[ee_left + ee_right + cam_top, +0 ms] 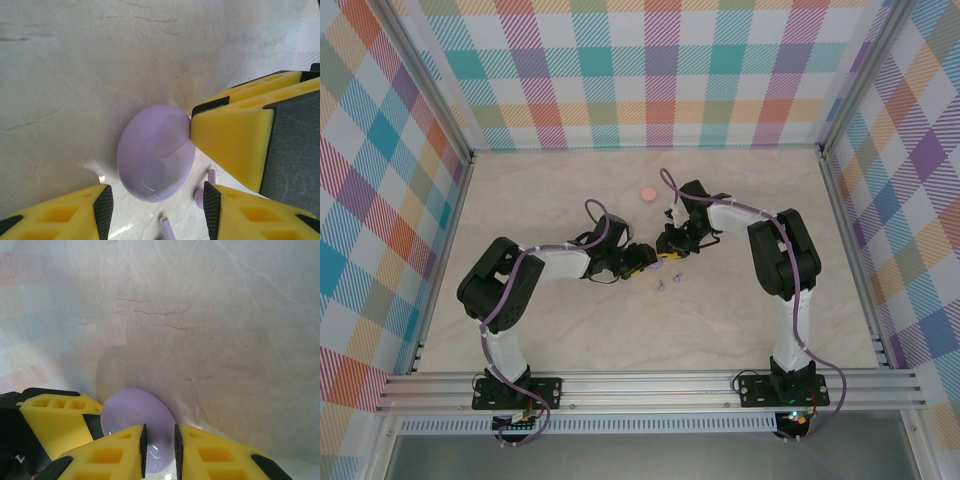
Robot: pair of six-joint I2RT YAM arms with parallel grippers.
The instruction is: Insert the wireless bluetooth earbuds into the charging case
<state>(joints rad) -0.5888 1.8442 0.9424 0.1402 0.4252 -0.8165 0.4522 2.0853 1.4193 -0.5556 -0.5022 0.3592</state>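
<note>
Left pincer [157,205]: you are seeing it standing spread around the lilac round plastic disc [155,150].
Right pincer [159,447]: its fingers are pinching that disc's rim.
Tiny lilac plastic earbuds [201,194]: they are lying beside the left pincer's fingertip.

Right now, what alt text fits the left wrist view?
A round lilac disc lies on the marbled table in front of the left hand's open yellow fingers. The right hand's tip sits at its rim, with tiny lilac earbuds beside it.
</note>
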